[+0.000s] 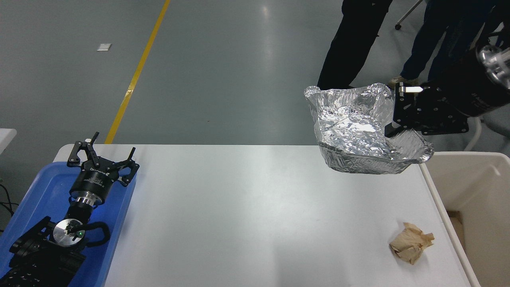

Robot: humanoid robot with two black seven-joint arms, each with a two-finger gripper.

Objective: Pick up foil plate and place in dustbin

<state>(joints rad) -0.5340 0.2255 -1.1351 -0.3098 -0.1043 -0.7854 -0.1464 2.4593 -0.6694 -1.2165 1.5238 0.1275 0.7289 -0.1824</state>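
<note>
While the left gripper (102, 156) rests parked with its fingers spread apart over the blue tray (38, 191) at the white table's (239, 211) left end, the right gripper (400, 109) holds the foil plate (354, 131) in the air above the table's far right corner, its jaws clamped on the plate's right rim. The crumpled paper ball (411, 242) lies on the table near its right edge. The dustbin (470, 187) stands just beside that edge, to the right. Two people's legs (350, 44) show beyond the table's far side.
</note>
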